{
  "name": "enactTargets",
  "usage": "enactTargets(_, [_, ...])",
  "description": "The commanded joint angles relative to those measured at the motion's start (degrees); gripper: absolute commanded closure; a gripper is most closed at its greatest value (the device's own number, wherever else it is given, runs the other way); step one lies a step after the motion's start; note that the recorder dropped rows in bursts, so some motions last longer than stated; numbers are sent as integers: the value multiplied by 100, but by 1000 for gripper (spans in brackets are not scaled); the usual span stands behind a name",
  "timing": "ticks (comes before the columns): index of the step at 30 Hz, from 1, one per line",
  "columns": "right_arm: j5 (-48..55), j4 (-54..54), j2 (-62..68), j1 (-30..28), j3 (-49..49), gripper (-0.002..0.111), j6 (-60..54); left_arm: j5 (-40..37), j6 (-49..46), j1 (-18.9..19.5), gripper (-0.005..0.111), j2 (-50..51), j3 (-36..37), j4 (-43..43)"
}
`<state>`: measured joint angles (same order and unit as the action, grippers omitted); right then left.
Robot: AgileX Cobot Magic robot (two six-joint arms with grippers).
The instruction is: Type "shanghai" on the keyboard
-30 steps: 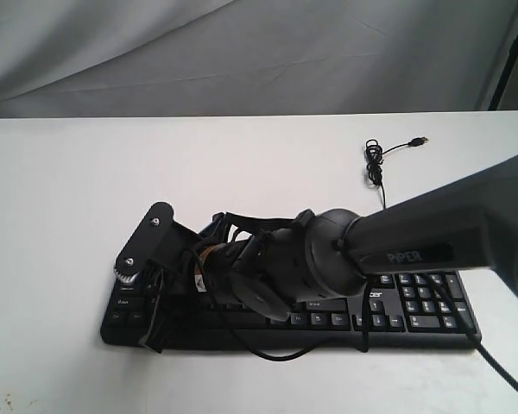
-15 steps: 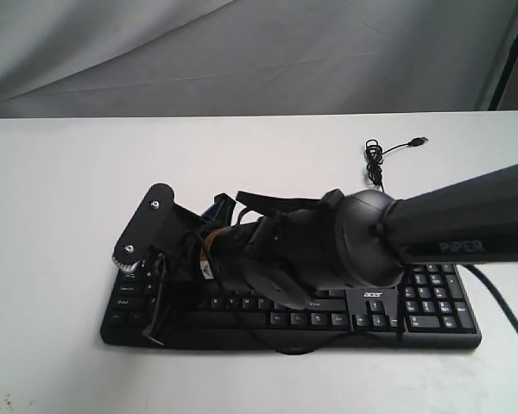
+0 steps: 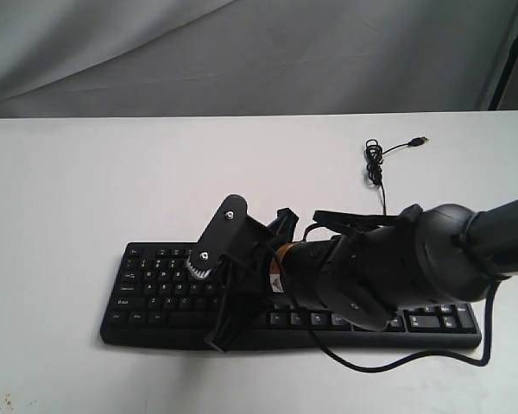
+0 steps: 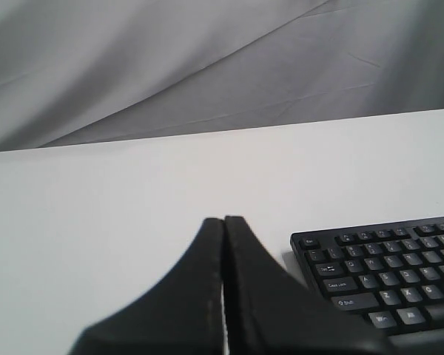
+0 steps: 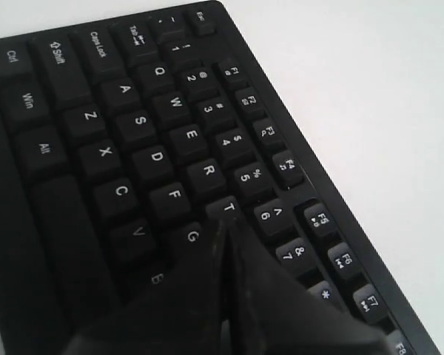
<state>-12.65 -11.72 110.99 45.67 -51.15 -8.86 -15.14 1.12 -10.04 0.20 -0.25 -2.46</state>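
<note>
The black keyboard [image 3: 155, 285] lies along the near side of the white table, its legends facing the front. My right gripper [image 3: 219, 335] reaches across it from the right, fingers shut and pointing down over the left-middle letter keys. In the right wrist view the keyboard [image 5: 133, 126] fills the frame and the shut right gripper [image 5: 226, 222] tips sit just past T and beside G; contact with a key cannot be made out. My left gripper [image 4: 223, 220] is shut and empty over bare table, just off the keyboard [image 4: 385, 270] at its Esc end. The exterior view does not show it.
The keyboard's thin USB cable [image 3: 375, 164] lies coiled behind the keyboard, with its plug [image 3: 421, 139] on the table. The right arm's own black cable [image 3: 363, 366] loops in front of the keyboard. The arm's bulk [image 3: 388, 276] covers the keyboard's right half. A grey cloth backdrop [image 3: 242, 52] hangs behind.
The right arm has drawn back to the right, carrying its shut gripper from the keyboard's left end toward the middle letter keys. The left columns of keys now show.
</note>
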Motion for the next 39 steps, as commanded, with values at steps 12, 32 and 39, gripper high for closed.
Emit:
enactTargets(12, [-36, -191, 115, -38, 11, 108, -7, 29, 16, -20, 107, -20, 25, -27])
enactTargets(32, [-150, -205, 142, -52, -1, 108, -32, 29, 16, -20, 107, -20, 25, -27])
enactTargets(39, [-166, -205, 142, -114, -1, 108, -54, 29, 16, -20, 107, -20, 25, -27])
